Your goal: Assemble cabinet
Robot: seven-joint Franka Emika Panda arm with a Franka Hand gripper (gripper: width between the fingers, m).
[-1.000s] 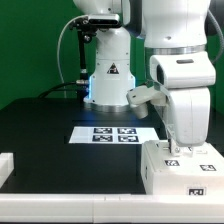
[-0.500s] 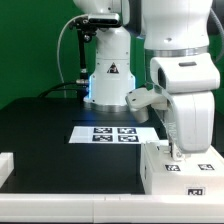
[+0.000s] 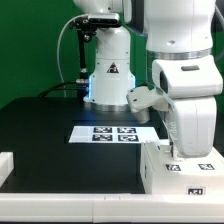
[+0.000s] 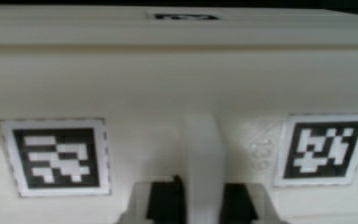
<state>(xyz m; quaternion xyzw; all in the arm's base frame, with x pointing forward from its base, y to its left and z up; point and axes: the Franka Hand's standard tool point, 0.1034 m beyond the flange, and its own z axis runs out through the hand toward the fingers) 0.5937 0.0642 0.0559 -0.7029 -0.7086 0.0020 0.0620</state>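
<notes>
The white blocky cabinet [image 3: 190,176] stands at the exterior view's lower right, with small black-and-white tags on its top and front. My gripper [image 3: 178,152] comes straight down onto its top face. In the wrist view the cabinet [image 4: 176,90] fills the picture, with one tag [image 4: 60,155] on each side of a thin raised white ridge. My gripper [image 4: 206,205] straddles that ridge. Its dark fingertips [image 4: 163,205] stand a narrow gap apart with the ridge between them. Whether they press on the ridge does not show.
The marker board [image 3: 112,133] lies flat on the black table, in the middle, in front of the robot base [image 3: 110,75]. A small white part [image 3: 5,166] sits at the exterior view's left edge. A green wall stands behind.
The hand has shifted slightly over the cabinet's top. The cabinet has turned slightly.
</notes>
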